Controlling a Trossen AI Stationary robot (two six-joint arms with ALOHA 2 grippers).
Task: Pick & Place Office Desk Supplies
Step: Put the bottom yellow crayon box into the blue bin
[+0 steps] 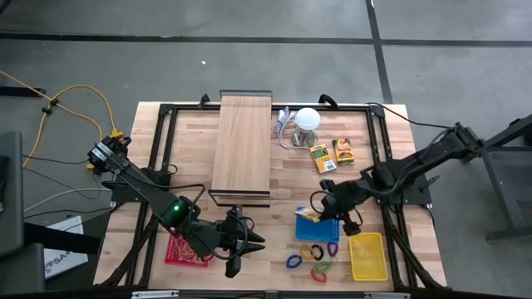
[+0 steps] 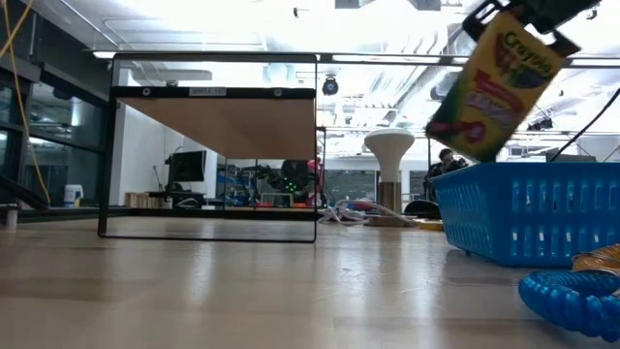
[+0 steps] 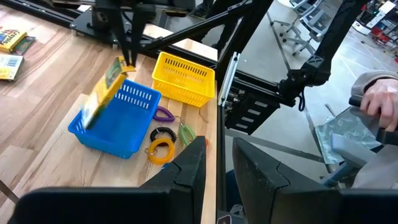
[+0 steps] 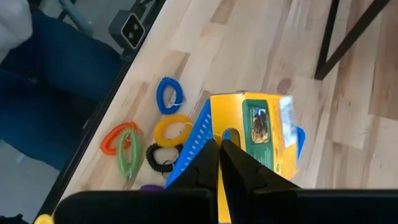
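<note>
Nearest the desk's (image 1: 249, 208) front edge, the coloured coil loops (image 1: 314, 259) lie loose beside the yellow basket (image 1: 368, 256) at the front right corner; a sweep of either arm low over this strip could scatter them off the edge. The left gripper (image 1: 241, 245) waits near the front edge, left of the loops, beside a red basket (image 1: 184, 247). Its fingers stand apart with nothing between them.

Just behind the loops, the right gripper (image 1: 326, 209) is clenched on the top edge of a yellow crayon pack (image 1: 309, 215), which hangs tilted over the blue basket (image 1: 317, 227). The pinch is thin and the pack slants, so it may swing or slip. Let go from here, I judge it could strike the basket's rim and tip out onto the desk.

Toward the back edge, two more packs (image 1: 332, 154) lie flat near a white round object (image 1: 308, 118).

The blue basket's inside is only partly hidden by the pack and looks empty, and the red basket's contents are too small to read.
</note>
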